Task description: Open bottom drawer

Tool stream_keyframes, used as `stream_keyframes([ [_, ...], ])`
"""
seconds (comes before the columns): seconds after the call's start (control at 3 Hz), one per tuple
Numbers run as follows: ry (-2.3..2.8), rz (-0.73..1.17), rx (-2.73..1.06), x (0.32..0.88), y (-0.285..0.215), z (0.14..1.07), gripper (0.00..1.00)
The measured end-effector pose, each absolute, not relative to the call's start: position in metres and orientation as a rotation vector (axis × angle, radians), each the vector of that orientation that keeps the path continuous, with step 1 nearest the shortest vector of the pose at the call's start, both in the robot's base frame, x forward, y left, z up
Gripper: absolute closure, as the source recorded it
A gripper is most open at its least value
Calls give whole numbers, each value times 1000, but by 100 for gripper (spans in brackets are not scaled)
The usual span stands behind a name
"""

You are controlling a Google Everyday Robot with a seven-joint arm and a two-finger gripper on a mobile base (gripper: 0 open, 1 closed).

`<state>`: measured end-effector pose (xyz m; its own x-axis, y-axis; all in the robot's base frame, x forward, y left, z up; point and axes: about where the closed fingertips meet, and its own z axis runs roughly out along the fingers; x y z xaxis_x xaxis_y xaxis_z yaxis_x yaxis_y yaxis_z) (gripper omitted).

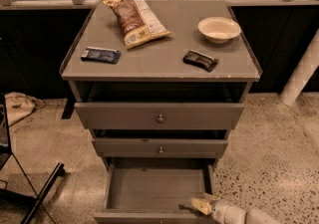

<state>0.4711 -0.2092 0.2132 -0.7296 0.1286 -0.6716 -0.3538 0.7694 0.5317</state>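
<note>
The bottom drawer [154,188] is the lowest of three grey drawers and stands pulled far out, showing a plain grey empty inside. Its front edge [124,215] runs along the bottom of the view, and its knob is only just in view. My gripper [202,205] comes in from the lower right on a white arm [239,215]. Its tip sits at the drawer's front right corner, just over the inner front edge. Above it are the middle drawer [159,148] and the top drawer [159,116], each slightly ajar and each with a small round knob.
On the cabinet top lie a chip bag [135,19], a white bowl [219,29], a dark blue packet [100,55] and a dark snack bar [200,60]. A white post [301,76] stands at right. A black stand leg [42,193] crosses the floor at lower left.
</note>
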Motion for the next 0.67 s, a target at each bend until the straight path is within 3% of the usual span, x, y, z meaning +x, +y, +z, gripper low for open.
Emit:
stream_keyframes([
  [0.33, 2186, 842, -224, 466, -193, 238, 0],
  [0.67, 2186, 842, -225, 466, -193, 238, 0],
])
